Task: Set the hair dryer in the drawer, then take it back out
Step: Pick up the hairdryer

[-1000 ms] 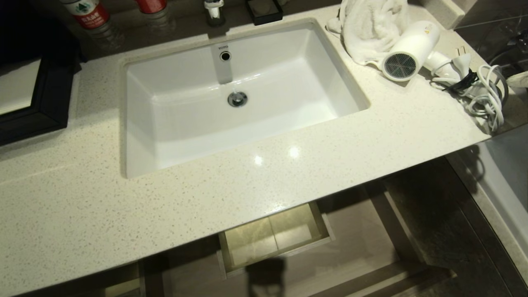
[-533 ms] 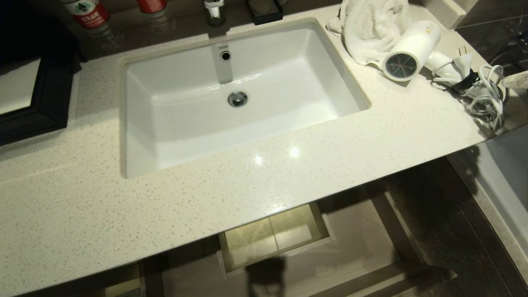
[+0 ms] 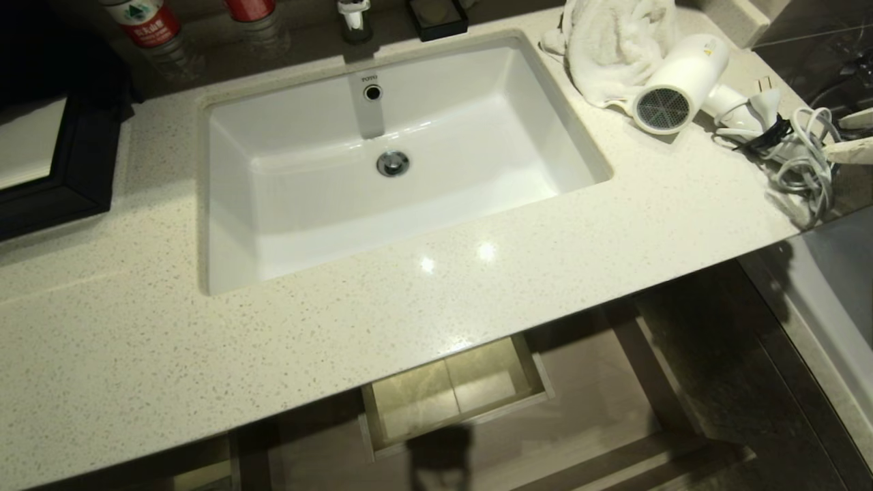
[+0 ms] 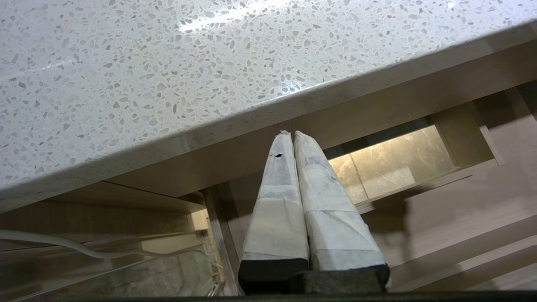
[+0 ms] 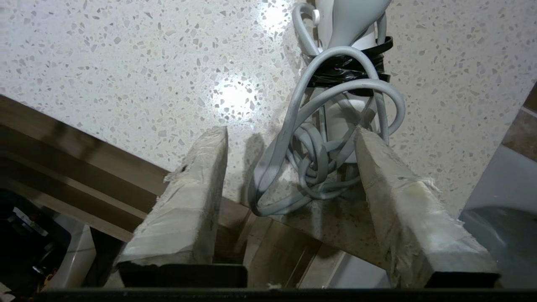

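Note:
The white hair dryer (image 3: 675,85) lies on the speckled counter right of the sink, grey grille facing forward, its barrel against a white towel (image 3: 614,48). Its grey cord (image 3: 805,160) is coiled at the counter's right end. My right gripper (image 3: 849,133) reaches in from the right edge and stands open. In the right wrist view the cord coil (image 5: 319,167) lies between the spread fingers of the right gripper (image 5: 291,132), which hold nothing. The drawer (image 3: 593,402) is pulled out below the counter and nothing lies in it. My left gripper (image 4: 290,134) is shut, held in front of and above the counter edge.
A white sink (image 3: 232,204) fills the counter's middle. Bottles (image 3: 150,27) and a black dish (image 3: 436,17) stand behind it, and a black-framed tray (image 3: 68,184) is at the left. A bathtub rim (image 3: 832,293) runs along the right below the counter's end.
The right gripper has opened: one closed tip at the head view's right edge now shows as two spread fingers beside the cord. The hair dryer has not moved.

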